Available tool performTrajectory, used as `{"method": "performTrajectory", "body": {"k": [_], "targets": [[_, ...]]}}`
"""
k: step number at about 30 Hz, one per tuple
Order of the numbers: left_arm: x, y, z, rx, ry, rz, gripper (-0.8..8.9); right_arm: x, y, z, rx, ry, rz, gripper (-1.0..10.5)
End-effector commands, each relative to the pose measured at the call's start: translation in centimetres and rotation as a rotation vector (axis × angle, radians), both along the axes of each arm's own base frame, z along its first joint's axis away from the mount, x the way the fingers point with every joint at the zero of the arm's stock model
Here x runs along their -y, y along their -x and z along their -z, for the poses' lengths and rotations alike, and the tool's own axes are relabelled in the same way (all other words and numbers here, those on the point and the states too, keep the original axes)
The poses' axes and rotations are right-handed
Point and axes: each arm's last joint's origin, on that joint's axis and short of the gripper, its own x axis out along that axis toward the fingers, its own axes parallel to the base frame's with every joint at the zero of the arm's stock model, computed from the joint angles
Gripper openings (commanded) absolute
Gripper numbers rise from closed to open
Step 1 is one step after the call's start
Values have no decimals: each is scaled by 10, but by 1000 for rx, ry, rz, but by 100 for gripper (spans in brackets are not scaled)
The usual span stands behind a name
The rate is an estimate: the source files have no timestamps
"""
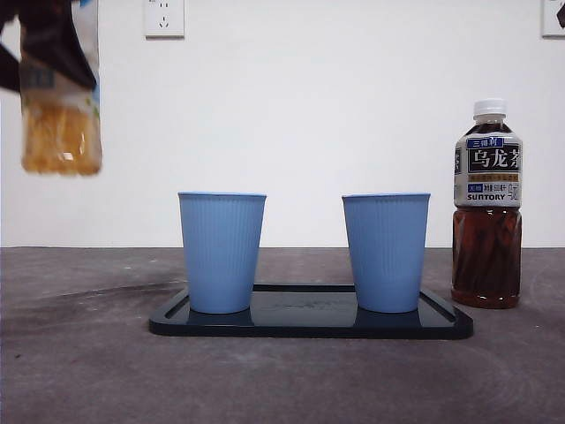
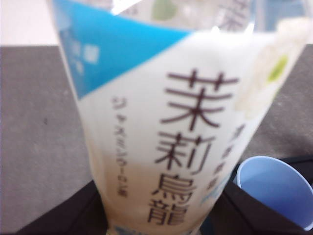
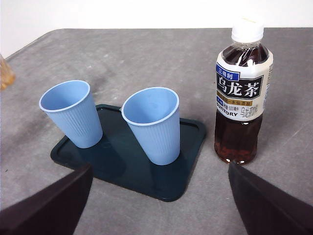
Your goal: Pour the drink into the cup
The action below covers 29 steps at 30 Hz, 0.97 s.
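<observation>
Jasmine bottle (image 1: 60,97) aloft, well left of tray (image 1: 309,325) | left gripper (image 2: 156,225) clamped round it | right gripper (image 3: 156,205) spread wide, idle | risk: mistimed tilt misses left cup (image 1: 221,252), wets bench (image 1: 88,353)

The two cups (image 1: 222,252) (image 1: 386,252) are showing as matt blue plastic with fine vertical ribbing. The dark tray (image 1: 441,320) under them is looking glossy, mirroring the cups. The table (image 1: 79,371) is appearing as grey, matt, slightly mottled material. The right-hand bottle (image 1: 487,205) is looking like clear, shiny plastic with a smooth printed label, and so is the lifted bottle (image 1: 60,97).
</observation>
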Motion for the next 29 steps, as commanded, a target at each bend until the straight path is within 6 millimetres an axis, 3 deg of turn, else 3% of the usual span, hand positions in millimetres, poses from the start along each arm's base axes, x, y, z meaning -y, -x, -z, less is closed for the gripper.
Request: {"method": "performTrajectory", "body": {"k": [1,16,29], "targets": [[3,-4,-1,90,90,-3,213,0,1,-5,24,-5,-9,441],[20,-49,62,20,54,11,213,0,1,-5,19,-15,-5,441],[29,-72,97,12,4,28,213,0,1,-5,15,-21,-2,441]]}}
